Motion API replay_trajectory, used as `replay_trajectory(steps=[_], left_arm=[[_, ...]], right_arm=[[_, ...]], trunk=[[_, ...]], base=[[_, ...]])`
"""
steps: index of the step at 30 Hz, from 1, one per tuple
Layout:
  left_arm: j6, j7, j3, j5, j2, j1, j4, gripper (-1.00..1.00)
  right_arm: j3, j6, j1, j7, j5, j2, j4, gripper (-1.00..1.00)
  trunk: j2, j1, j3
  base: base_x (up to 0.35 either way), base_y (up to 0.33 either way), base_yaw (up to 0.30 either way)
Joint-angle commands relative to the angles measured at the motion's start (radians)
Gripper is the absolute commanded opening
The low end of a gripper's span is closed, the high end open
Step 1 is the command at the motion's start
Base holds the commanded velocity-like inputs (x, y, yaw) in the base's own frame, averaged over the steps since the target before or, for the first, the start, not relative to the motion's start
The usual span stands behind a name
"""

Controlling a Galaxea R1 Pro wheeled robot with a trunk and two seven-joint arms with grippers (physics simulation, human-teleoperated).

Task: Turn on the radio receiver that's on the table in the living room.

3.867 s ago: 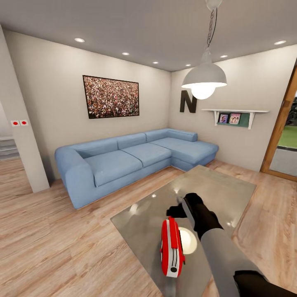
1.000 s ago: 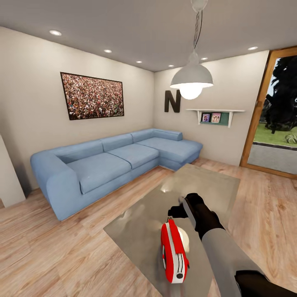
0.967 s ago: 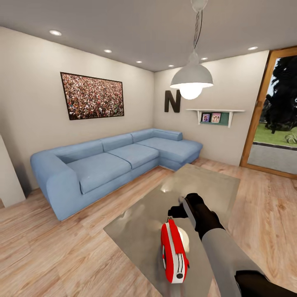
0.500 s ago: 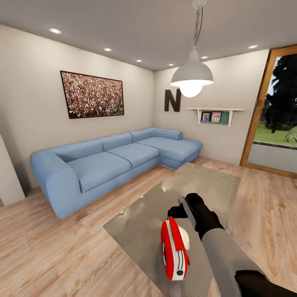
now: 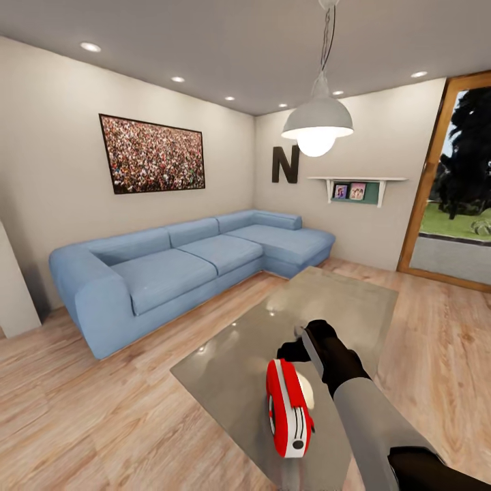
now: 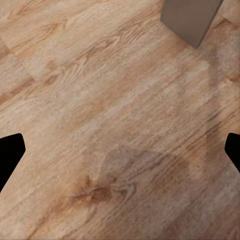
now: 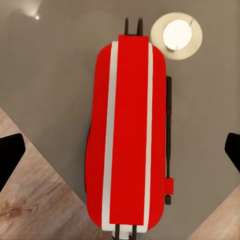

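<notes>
Radio receiver lower centre on the table, on edge; it has barely shifted in half a second. Your right gripper hangs above, jaws wide: press next

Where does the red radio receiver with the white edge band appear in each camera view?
Head view: red radio receiver, lower centre, standing on the glossy glass table.
Right wrist view: centre, seen edge-on.
Left wrist view: wood floor fills it.
Shared landmark: the lamp's round reflection beside the radio.
</notes>
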Motion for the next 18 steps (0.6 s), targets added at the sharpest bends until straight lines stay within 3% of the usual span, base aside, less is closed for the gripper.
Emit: replay_trajectory(steps=[1,5,18], left_arm=[[0.0,0.0,0.0,0.0,0.0,0.0,0.0,1.0],[-0.001,0.0,0.0,-0.001,0.0,0.0,0.0,1.0],[-0.001,-0.005,0.0,-0.001,-0.001,0.0,0.0,1.0]], right_arm=[[0.0,0.0,0.0,0.0,0.0,0.0,0.0,1.0],[0.0,0.0,0.0,-0.009,0.0,0.0,0.0,1.0],[0.0,0.0,0.0,-0.015,0.022,0.0,0.006,1.0]], trunk=[[-0.007,0.004,-0.003],[-0.035,0.019,-0.016],[-0.035,0.019,-0.016]], base=[[0.0,0.0,0.0],[0.0,0.0,0.0],[0.0,0.0,0.0]])
